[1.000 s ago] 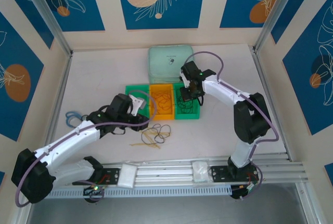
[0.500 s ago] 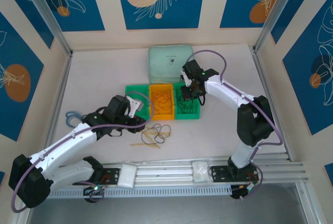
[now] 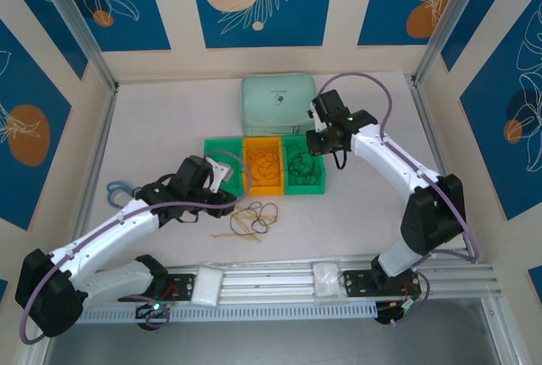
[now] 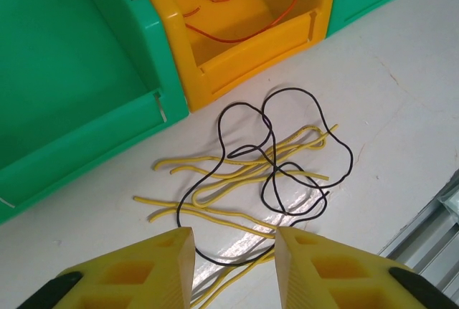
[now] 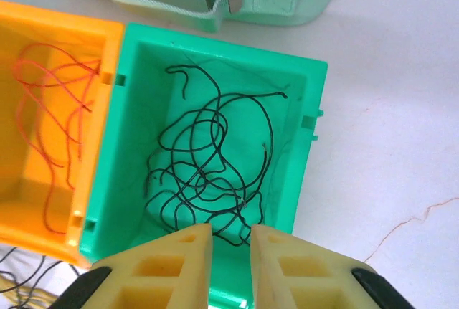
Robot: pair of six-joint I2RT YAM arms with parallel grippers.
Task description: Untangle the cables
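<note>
A tangle of black cables (image 4: 290, 89) and pale yellow cables (image 4: 218, 213) lies on the white table (image 3: 356, 204), in front of the bins. My left gripper (image 4: 235, 252) hovers open just above its near edge, nothing between the fingers; from above, the left gripper (image 3: 227, 180) stands left of the tangle (image 3: 254, 219). More black cables (image 5: 208, 165) lie loose in the right green bin (image 5: 308, 144). My right gripper (image 5: 231, 252) hangs over that bin's near wall, jaws slightly apart and empty. Orange-red cables (image 5: 50, 130) sit in the orange bin (image 3: 264, 180).
A left green bin (image 3: 222, 155) stands beside the orange one, nothing in it. A mint zip pouch (image 3: 279, 98) lies behind the bins. A blue object (image 3: 118, 188) rests at the table's left. An aluminium rail (image 3: 271, 280) runs along the near edge.
My right gripper has risen and drawn back to the right from the green bin, and its jaws have parted. The left arm has barely shifted.
</note>
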